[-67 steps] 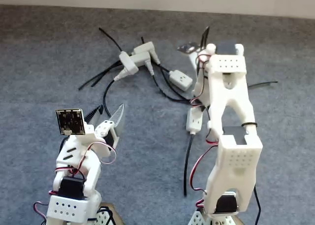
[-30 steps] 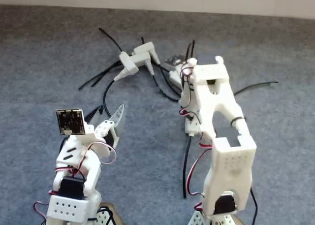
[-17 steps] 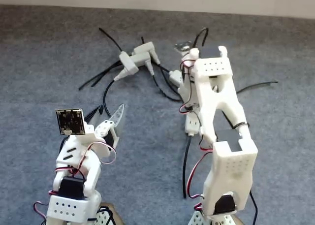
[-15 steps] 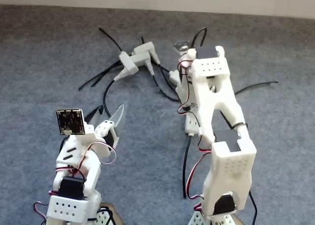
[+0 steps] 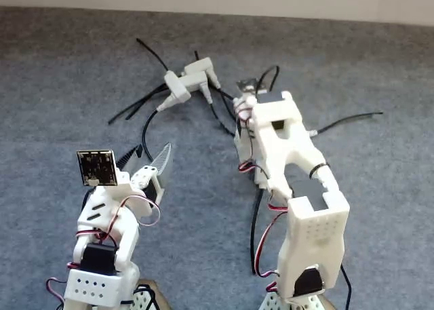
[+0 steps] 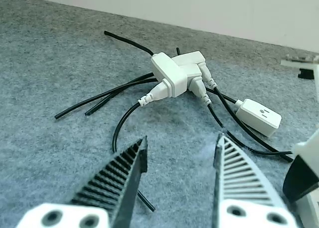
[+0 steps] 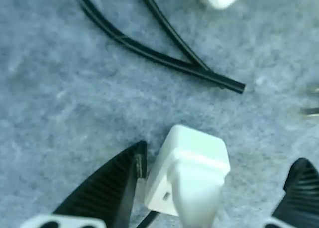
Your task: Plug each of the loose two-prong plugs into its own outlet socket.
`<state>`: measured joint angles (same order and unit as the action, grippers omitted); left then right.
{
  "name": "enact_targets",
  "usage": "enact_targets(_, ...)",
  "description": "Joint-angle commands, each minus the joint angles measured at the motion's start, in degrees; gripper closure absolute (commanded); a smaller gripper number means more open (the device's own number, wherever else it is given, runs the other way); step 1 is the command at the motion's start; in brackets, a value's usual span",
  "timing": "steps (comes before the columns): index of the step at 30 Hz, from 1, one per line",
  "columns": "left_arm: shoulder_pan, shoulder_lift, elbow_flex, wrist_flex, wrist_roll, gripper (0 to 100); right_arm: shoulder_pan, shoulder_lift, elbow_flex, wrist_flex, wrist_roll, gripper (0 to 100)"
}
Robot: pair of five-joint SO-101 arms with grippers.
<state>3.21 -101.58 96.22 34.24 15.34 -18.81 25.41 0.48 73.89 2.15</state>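
resting low at the near left of the grey felt table (image 5: 61,72), the left arm (image 5: 108,222) holds the left gripper (image 6: 180,140) with its ribbed fingers (image 6: 127,165) spread wide and nothing between them. ahead of it and a little to the right lies a cluster of white plugs and sockets (image 5: 186,83) joined together, with black cables (image 5: 139,105) fanning out to the left. just right of the cluster, in the left wrist view, a single outlet socket (image 6: 258,116) lies flat with its two slots facing up, apart from the cluster. further right, the right arm (image 5: 288,147) stretches over the middle of the table, bent down at the wrist. the right gripper (image 7: 219,160) is spread open around a white connector (image 7: 192,168). one dark finger (image 7: 112,185) sits just beside the connector's side and the other stands well off it. i cannot tell whether that connector is a plug or a socket. beyond it, two more black leads (image 7: 159,53) lie on the felt. at the far right, one loose cable (image 5: 349,118) trails out from under the arm.
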Motion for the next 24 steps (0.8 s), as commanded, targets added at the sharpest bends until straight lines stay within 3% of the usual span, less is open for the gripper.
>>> enact_targets(1, -0.75, -0.13, 0.92, 0.18, -0.35, 77, -0.4, -3.74, 2.24, -1.54, -2.29, 67.7)
enact_targets(5, -0.75, -0.13, 0.92, 0.18, -0.35, 77, 2.07, -4.18, 0.4, -0.57, -2.11, 90.6)
enact_targets(8, -0.75, -0.13, 0.92, 0.18, -0.35, 77, 5.49, -4.53, -5.58, 3.21, -1.14, 98.9)
enact_targets(16, -0.75, -0.13, 0.92, 0.18, -0.35, 77, 11.65, -4.18, -27.12, 8.13, 9.41, 99.1)
enact_targets(24, -0.75, -0.13, 0.92, 0.18, -0.35, 77, 11.82, -3.65, -35.3, -12.18, 17.05, 98.9)
